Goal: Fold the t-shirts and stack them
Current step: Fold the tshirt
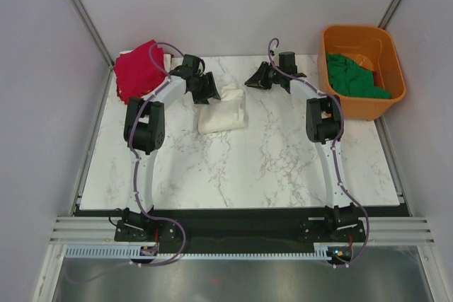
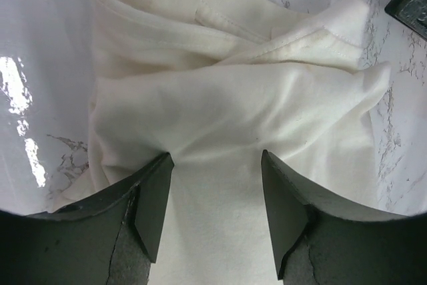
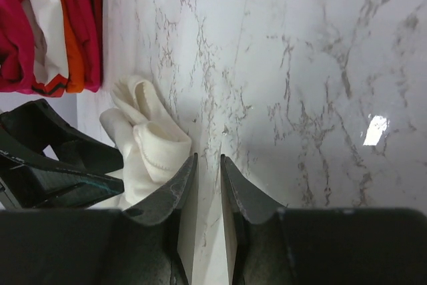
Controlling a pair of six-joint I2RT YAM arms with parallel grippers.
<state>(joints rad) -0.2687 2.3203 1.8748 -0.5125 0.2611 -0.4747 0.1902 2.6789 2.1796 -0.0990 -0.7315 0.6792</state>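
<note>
While my left gripper [image 2: 213, 165] hangs with its jaws spread on either side of the cream shirt [image 2: 233, 91], pinching nothing that I can see, I judge the job roughly half done. Beyond those jaws, well apart, sits a folded pile [image 1: 138, 68] with a crimson shirt [image 3: 83, 18] and an orange shirt [image 3: 75, 65] in it. The cream one is only a lumpy bundle, not squared and not yet stacked. Far to the outer side of my right gripper [image 3: 208, 161], whose jaws stand a slit apart over bare table [image 3: 300, 65], the green shirt [image 1: 354, 79] lies crumpled in the tub [image 1: 368, 107]. A pale strip in the pile I cannot identify, and my own fingers hide the bundle's near edge.
</note>
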